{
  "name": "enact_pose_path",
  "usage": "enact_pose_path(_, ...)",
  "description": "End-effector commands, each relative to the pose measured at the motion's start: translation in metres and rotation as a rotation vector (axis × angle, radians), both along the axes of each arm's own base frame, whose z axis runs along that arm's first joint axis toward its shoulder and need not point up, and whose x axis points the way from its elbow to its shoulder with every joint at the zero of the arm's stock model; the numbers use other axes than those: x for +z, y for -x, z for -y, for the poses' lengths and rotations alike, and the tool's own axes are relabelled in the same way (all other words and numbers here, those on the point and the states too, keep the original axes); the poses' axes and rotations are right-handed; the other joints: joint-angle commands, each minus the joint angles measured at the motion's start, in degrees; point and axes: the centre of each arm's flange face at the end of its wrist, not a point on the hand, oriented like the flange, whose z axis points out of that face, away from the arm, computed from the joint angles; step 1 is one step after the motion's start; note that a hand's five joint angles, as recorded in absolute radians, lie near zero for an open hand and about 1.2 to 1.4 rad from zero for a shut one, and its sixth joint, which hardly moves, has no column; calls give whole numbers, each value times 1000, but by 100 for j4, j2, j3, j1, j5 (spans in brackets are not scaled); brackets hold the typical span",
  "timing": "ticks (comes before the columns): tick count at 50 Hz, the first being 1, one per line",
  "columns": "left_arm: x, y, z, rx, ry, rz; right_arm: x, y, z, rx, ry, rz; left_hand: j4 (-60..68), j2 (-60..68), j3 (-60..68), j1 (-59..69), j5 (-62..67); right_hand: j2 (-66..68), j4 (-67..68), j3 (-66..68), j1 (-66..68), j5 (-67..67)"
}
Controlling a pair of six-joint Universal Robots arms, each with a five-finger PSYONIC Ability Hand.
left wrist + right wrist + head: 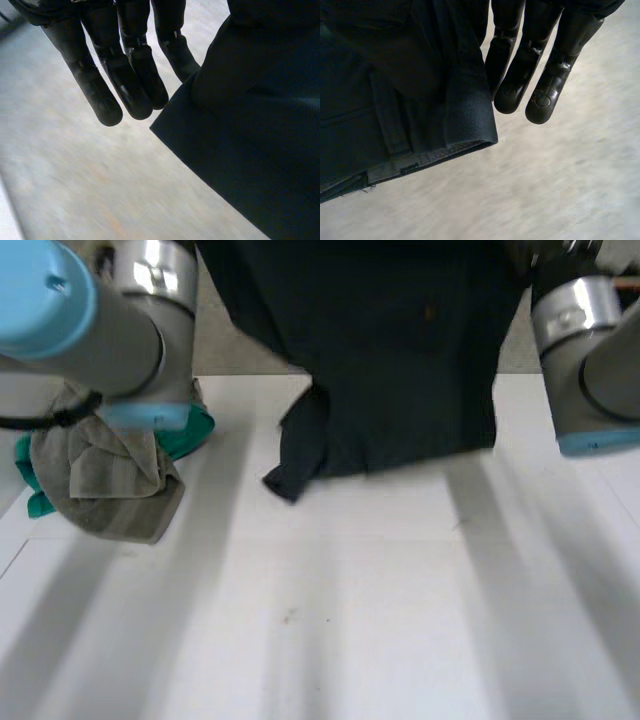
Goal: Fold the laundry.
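Observation:
A dark navy garment [400,360] hangs spread between my two arms over the far side of the white table [350,620]. Its lower edge hangs above the tabletop, and one loose flap [292,472] trails down at the lower left corner. In the left wrist view my left hand [125,75] has straight fingers, with the garment [260,125] hanging right beside them from its upper edge. My right hand [530,65] also has straight fingers, against a thick stitched hem of the garment [395,75]. Each hand pinches a top end of the cloth.
A crumpled grey towel [100,480] lies on a teal cloth [195,430] at the table's left side, under my left arm [90,320]. My right arm [590,360] stands at the far right. Bare tabletop spreads in front of the hanging garment.

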Motion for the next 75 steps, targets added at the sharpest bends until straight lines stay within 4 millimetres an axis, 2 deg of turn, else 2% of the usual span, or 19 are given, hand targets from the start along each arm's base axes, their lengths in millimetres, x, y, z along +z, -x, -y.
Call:
enact_pose_path(1,-9,-1,-6,0,-40,9,7,-3,2,10,37,26,1118,1140,1164,1564,1290,1249,1174,1215,2381,1351)
enact_pose_path(7,-63,-6,-22,-11,-209,106,-39,-8,-3,17,-150,-38,1118,1140,1164,1564,1290,1249,1174,1215,2381,1351)
enact_pose_path(9,-82,-7,-28,-18,-258,136,-68,-6,-4,4,-262,-74,1118,1140,1164,1564,1290,1249,1174,1215,2381,1351)
enact_pose_path(10,-100,-6,-36,-29,-309,168,-78,-5,-5,-3,-303,-85,1118,1140,1164,1564,1290,1249,1174,1215,2381,1351)
enact_pose_path(12,-120,-4,-47,-46,-364,206,-102,0,-11,-35,-418,-120,1118,1140,1164,1564,1290,1249,1174,1215,2381,1351)
enact_pose_path(17,-187,-3,-93,-102,-583,366,-133,12,-30,-84,-616,-172,1118,1140,1164,1564,1290,1249,1174,1215,2381,1351)
enact_pose_path(21,-207,-20,-123,-106,-727,464,-148,21,-57,-87,-759,-245,1118,1140,1164,1564,1290,1249,1174,1215,2381,1351)
enact_pose_path(27,-218,-49,-174,-104,-915,629,-163,39,-106,-89,-1003,-365,1118,1140,1164,1564,1290,1249,1174,1215,2381,1351)
enact_pose_path(29,-217,-60,-197,-117,-977,676,-164,43,-119,-88,-1050,-397,1118,1140,1164,1564,1290,1249,1174,1215,2381,1351)
enact_pose_path(35,-213,-80,-237,-142,-1066,768,-162,63,-164,-99,-1167,-524,1118,1140,1164,1564,1290,1249,1174,1215,2381,1351)
enact_pose_path(41,-203,-92,-273,-194,-1131,857,-168,73,-187,-97,-1205,-604,1118,1140,1164,1564,1290,1249,1174,1215,2381,1351)
enact_pose_path(44,-201,-90,-279,-215,-1133,871,-171,74,-191,-98,-1211,-607,1118,1140,1164,1564,1290,1249,1174,1215,2381,1351)
enact_pose_path(45,-198,-87,-277,-220,-1113,861,-172,74,-191,-98,-1212,-606,953,976,1000,1399,1126,1249,1174,1215,2381,1351)
enact_pose_path(49,-186,-74,-264,-225,-1016,808,-173,71,-189,-76,-1191,-585,-5882,-5860,-5836,-5436,-5710,1249,1174,1215,2381,1351)
enact_pose_path(55,-161,-45,-228,-222,-830,680,-177,68,-188,-45,-1162,-570,-5743,-5721,-5697,-5297,-5571,1249,1174,1215,2381,1351)
enact_pose_path(59,-153,-25,-188,-193,-729,590,-178,67,-186,-44,-1149,-558,-5710,-5687,-5663,-5264,-5537,1249,1174,1215,2381,1351)
enact_pose_path(61,-156,-13,-159,-201,-685,561,-178,66,-187,-43,-1150,-552,-5592,-5570,-5546,-5146,-5420,1249,1174,1215,2381,1351)
enact_pose_path(68,-194,22,-92,-315,-645,585,-182,66,-188,-39,-1158,-532,-4434,-4412,-4388,-3988,-4262,1249,1174,1215,2381,1351)
enact_pose_path(75,-238,34,-46,-332,-615,649,-191,67,-186,-44,-1172,-530,-3910,-3887,-3863,-3464,-3737,1249,1174,1215,2381,1351)
